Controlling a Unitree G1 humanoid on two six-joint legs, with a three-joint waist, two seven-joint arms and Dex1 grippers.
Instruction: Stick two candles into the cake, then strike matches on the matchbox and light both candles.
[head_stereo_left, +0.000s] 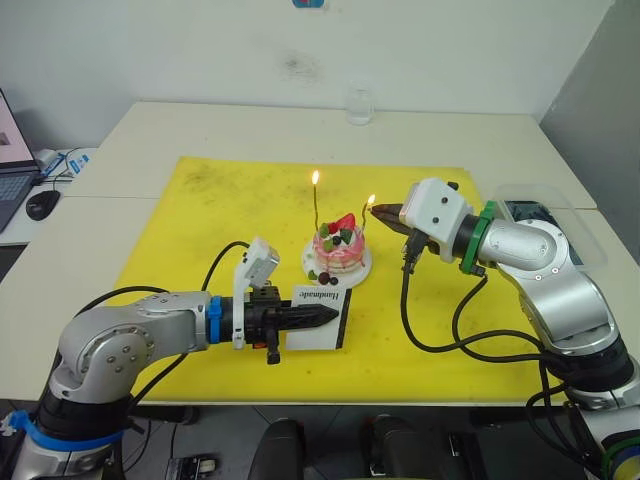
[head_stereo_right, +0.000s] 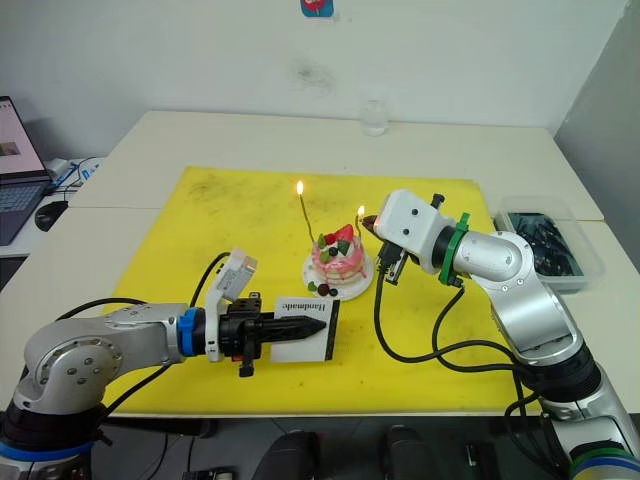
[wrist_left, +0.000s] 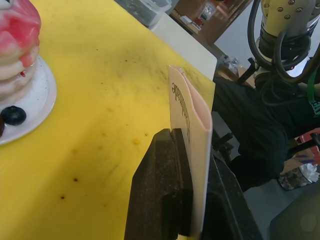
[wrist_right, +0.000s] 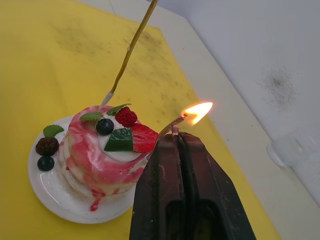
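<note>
Candle two (head_stereo_left: 366, 222), the right-hand one of the pair, stands in the cake (head_stereo_left: 337, 251) at frame centre and leans toward the right gripper (head_stereo_left: 385, 213); a flame sits at its top. Its long axis runs roughly upright, tilted to the right of the frame. The first candle (head_stereo_left: 317, 207) rises taller from the cake's left side, also lit.

In the right wrist view a short match (wrist_right: 175, 125) pokes from the closed jaws, and the flame (wrist_right: 197, 112) burns where its tip meets the candle top, so match and wick appear touching; which of them carries the flame cannot be told. The right gripper is the nearer arm, just right of the cake and level with the flame.

The left gripper (head_stereo_left: 320, 318) waits at lower centre, jaws clamped on the upright matchbox (head_stereo_left: 322, 318), near the plate (head_stereo_left: 361, 270) but apart from it. Judgement: lighting looks nearly complete.
</note>
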